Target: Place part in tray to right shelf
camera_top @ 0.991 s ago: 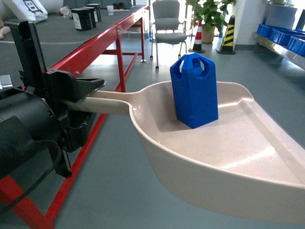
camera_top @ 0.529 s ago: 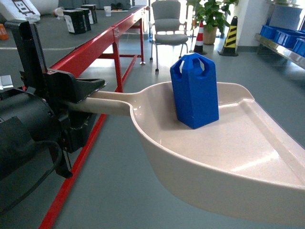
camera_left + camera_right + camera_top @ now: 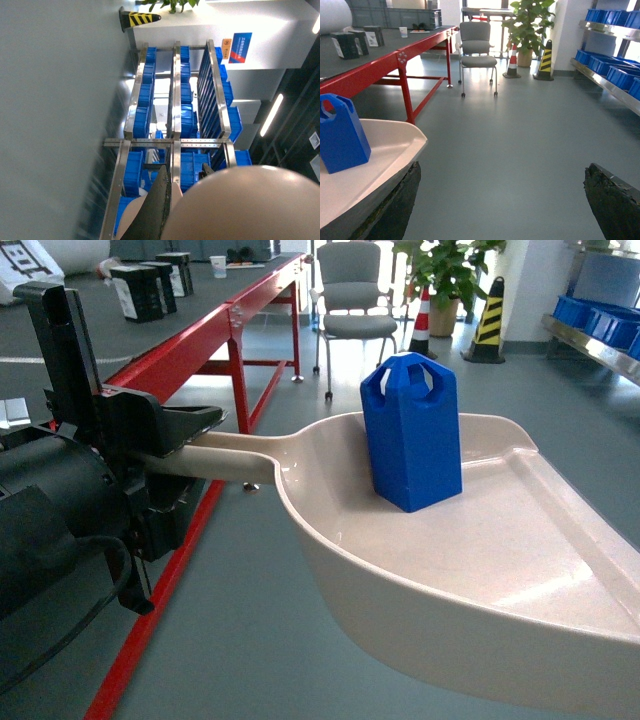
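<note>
Carrying calls for a level tray (image 3: 520,570) and slow turns toward the shelf (image 3: 172,142), since the part (image 3: 412,430) stands loose and upright near the tray's back wall, centre frame. The left gripper (image 3: 165,455) is clamped on the tray's handle at middle left. The right gripper (image 3: 500,200) stands wide apart, holding nothing. Count: one shelf, one tray, one part.
</note>
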You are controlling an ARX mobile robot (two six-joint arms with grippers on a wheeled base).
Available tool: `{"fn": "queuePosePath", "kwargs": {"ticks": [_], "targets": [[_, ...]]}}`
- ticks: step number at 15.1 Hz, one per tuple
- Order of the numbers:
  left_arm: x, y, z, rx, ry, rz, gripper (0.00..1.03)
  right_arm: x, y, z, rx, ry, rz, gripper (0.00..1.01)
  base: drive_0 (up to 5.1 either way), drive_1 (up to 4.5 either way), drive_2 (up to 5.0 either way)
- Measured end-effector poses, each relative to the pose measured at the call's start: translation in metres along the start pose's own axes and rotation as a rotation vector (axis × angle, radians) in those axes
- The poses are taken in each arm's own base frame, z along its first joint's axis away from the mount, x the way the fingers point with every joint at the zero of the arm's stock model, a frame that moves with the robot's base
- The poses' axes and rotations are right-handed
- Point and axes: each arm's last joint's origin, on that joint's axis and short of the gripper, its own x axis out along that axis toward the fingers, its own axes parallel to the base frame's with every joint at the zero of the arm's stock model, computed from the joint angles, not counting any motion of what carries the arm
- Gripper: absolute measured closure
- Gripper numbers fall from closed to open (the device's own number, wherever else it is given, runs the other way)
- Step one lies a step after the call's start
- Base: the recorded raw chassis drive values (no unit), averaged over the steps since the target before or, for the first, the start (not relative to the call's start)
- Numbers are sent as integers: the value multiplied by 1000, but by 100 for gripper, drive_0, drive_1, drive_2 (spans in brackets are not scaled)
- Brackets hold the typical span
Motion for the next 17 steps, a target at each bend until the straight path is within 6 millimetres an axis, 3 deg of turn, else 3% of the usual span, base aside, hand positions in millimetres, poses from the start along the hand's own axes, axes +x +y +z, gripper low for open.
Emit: {"fn": "queuePosePath", "kwargs": {"ticks": [9,17], "targets": [[0,0,1,0,-3,4,90,0,0,0,0,4,2,3,294,197,-497],[0,0,0,0,0,0,90,0,0,0,0,0,2,3,18,431,-396]]}}
